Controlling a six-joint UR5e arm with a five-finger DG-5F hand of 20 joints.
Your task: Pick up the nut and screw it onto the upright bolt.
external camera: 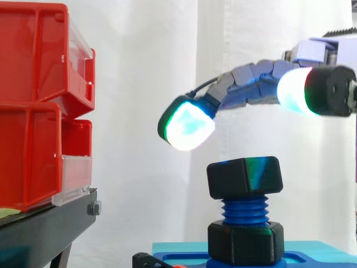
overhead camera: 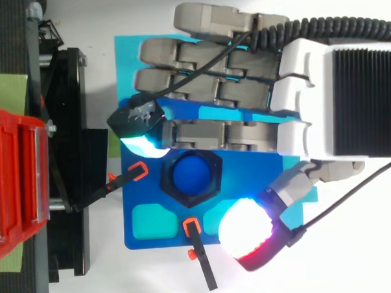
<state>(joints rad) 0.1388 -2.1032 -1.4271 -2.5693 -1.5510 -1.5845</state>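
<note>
A blue threaded bolt [external camera: 244,212] stands upright on a blue base plate [overhead camera: 147,223]. A black hexagonal nut [external camera: 244,177] sits on the bolt's top, with bare thread showing below it. A second black hexagonal piece [external camera: 245,241] rings the bolt's foot. From above, the nut [overhead camera: 213,184] rings the blue bolt end [overhead camera: 190,176]. My hand [overhead camera: 311,115] hovers above and apart from the nut, open, holding nothing. One glowing fingertip [external camera: 187,124] hangs up and to the left of the nut; the thumb pad [overhead camera: 248,232] glows on the other side of the bolt.
Red bins [external camera: 33,106] are stacked on a black stand [external camera: 44,229] at the left. The base plate rests on a teal block [external camera: 329,245]. Two black clamps with orange ends [overhead camera: 137,172] [overhead camera: 192,228] hold the plate's edges. A white curtain hangs behind.
</note>
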